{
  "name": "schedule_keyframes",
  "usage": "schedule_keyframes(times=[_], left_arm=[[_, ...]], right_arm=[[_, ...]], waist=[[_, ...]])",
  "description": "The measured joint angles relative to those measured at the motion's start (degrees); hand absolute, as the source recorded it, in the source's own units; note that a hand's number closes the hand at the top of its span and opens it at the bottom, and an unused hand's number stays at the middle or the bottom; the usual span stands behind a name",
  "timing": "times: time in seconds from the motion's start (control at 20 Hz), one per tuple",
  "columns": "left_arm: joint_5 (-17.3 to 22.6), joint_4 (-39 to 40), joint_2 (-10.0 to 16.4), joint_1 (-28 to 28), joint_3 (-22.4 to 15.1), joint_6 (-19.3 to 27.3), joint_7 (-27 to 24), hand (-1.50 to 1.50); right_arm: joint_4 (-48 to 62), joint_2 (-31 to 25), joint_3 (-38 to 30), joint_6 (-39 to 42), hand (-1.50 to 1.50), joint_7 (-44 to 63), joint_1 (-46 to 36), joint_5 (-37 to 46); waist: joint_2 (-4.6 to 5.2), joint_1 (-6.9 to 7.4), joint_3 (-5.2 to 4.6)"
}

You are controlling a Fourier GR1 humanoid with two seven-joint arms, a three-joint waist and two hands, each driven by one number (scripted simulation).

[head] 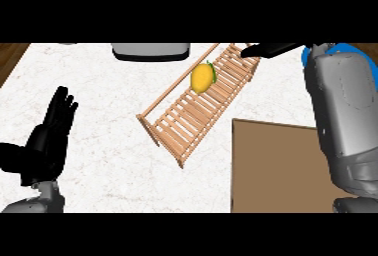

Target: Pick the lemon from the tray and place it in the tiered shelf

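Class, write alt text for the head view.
A lemon lies on the slatted wooden shelf, with the right hand at the shelf's far corner. The left hand rests open at the left edge; a brown tray sits lower right.

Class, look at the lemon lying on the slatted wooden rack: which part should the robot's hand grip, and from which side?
Grip the lemon across its narrower middle, coming down from above with the right hand, which is nearest. Its long axis runs roughly near-to-far, and the rails of the slatted wooden rack flank it, so a sideways approach looks likely to be blocked.
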Motion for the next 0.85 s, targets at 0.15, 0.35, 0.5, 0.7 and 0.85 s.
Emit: schedule_keyframes(times=[0.15, 0.35, 0.5, 0.7, 0.85], left_arm=[[0.34, -0.12, 0.00, 0.31, 0.08, -0.42, -0.28, 0.00], [0.37, -0.30, 0.31, -0.19, 0.30, -0.66, 0.11, 0.00], [0.21, -0.02, -0.20, -0.06, -0.13, -0.67, -0.26, 0.00], [0.55, 0.16, 0.15, -0.89, 0.13, -1.22, 0.14, 0.00], [0.53, 0.41, 0.17, -0.78, 0.25, -1.45, -0.70, 0.00]], right_arm=[[1.55, -5.15, -3.21, 2.46, -1.50, 1.58, 0.19, -2.36], [7.29, -12.92, -6.71, 7.57, -1.50, -0.23, -0.31, -5.01], [12.46, -18.09, -8.35, 11.49, -1.50, -2.91, -0.56, -6.19], [19.64, -23.27, -9.35, 15.71, -1.50, -7.11, -2.14, -6.87], [24.08, -26.94, -9.45, 18.93, -1.50, -11.13, -2.25, -6.55]], waist=[[0.02, 0.03, -0.01], [0.20, 0.38, 0.01], [0.30, 0.65, 0.02], [0.47, 1.15, 0.04], [0.56, 1.38, 0.04]])
